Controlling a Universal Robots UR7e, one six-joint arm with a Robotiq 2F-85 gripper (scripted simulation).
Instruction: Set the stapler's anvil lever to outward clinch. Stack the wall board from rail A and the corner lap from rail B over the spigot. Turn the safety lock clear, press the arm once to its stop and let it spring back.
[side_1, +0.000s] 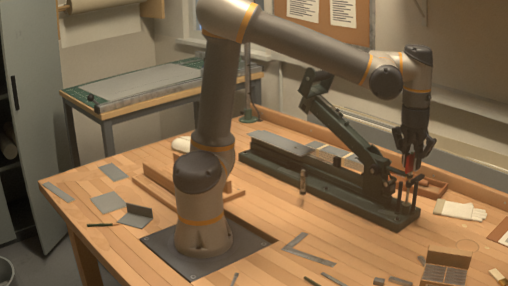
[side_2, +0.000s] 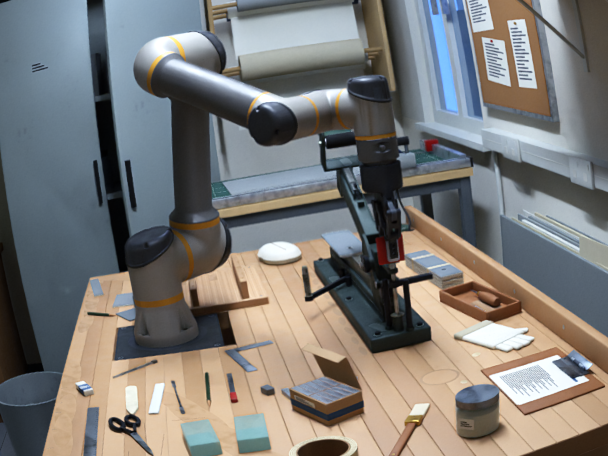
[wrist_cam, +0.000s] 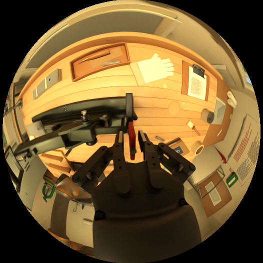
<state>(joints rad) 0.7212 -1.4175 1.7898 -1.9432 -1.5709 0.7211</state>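
Observation:
The spigot and anvil at the stapler's head are hidden behind the arm linkage. The dark green stapler (side_1: 330, 180) lies lengthwise on the bench with its long arm (side_1: 340, 125) raised at a slant. The red safety lock (wrist_cam: 131, 140) stands upright at the head end, seen as a red tab (side_2: 389, 250) from the side. My gripper (wrist_cam: 131, 136) hangs straight above the head with its fingers on either side of the lock, open and holding nothing. Grey boards (side_1: 280, 139) lie on the stapler's bed.
Behind the stapler runs the bench's raised back edge (side_1: 320, 132), with a wooden tray (side_2: 479, 300) and a white glove (side_2: 495, 335) to the right. A staple box (side_2: 326, 395), tools and a clipboard (side_2: 542, 380) lie toward the front.

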